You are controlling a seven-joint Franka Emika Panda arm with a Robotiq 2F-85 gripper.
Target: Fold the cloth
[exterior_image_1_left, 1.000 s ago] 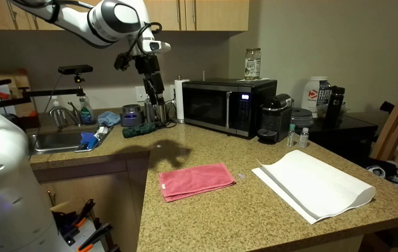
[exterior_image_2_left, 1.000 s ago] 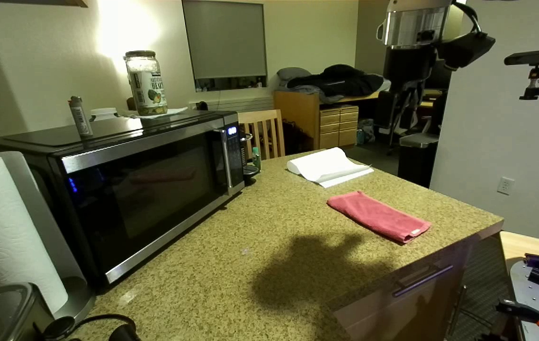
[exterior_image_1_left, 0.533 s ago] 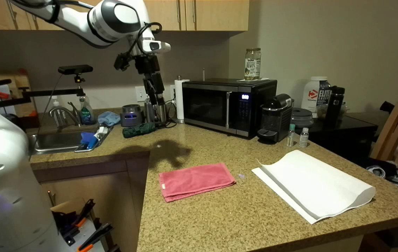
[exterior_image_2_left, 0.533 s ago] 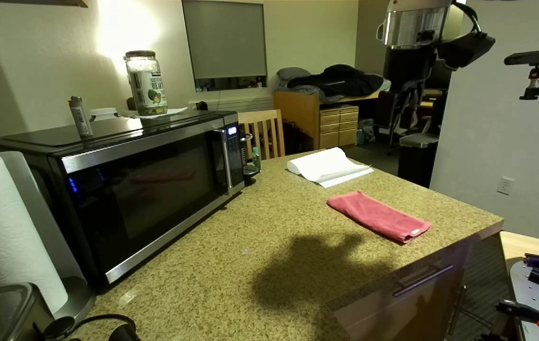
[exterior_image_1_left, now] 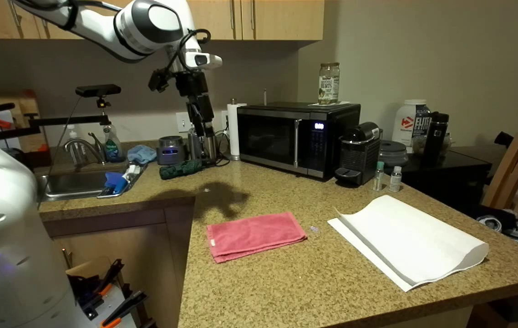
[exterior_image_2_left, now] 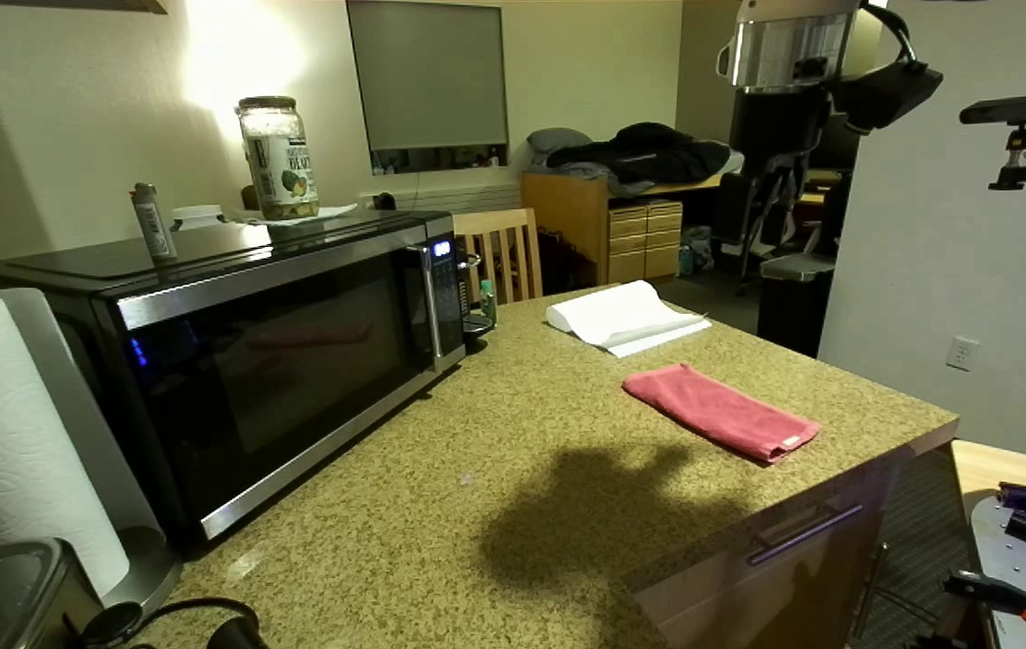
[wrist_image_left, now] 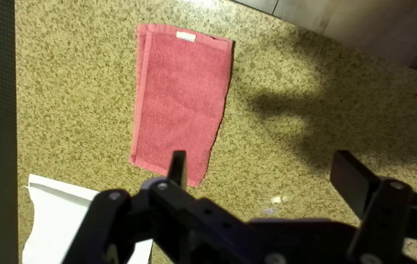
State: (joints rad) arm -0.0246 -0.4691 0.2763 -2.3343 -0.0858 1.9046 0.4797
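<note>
Hanging above the work surface, your black two-fingered gripper (wrist_image_left: 259,165) shows its fingers (wrist_image_left: 353,181) spread wide, with bare stone visible between the tips in the wrist view. You have the pink-red terry cloth (exterior_image_1_left: 256,234) lying on the beige-and-brown speckled stone countertop (exterior_image_1_left: 259,296). It is folded over, its layers slightly offset along one long side, with a small white tag (wrist_image_left: 185,36) at one short end; that end lies near the counter edge, above a cabinet front with a metal bar handle (exterior_image_2_left: 774,586). In the wrist view one fingertip overlaps the opposite end along your line of sight; in both exterior views the gripper is well above the countertop and apart from the cloth. You find a broad dark shadow (exterior_image_2_left: 603,514) on the countertop near the cloth. Past the untagged end, near but apart, lies a large white sheet (exterior_image_1_left: 416,237) curled over on itself. Also noted on the counter: an upright white paper-towel roll (exterior_image_2_left: 8,433), a black-and-steel microwave (exterior_image_1_left: 268,141) bearing a labelled glass jar (exterior_image_1_left: 328,86), a black coffee machine (exterior_image_1_left: 359,157) beside it, and two small clear bottles (exterior_image_1_left: 395,181) just beside the machine.
</note>
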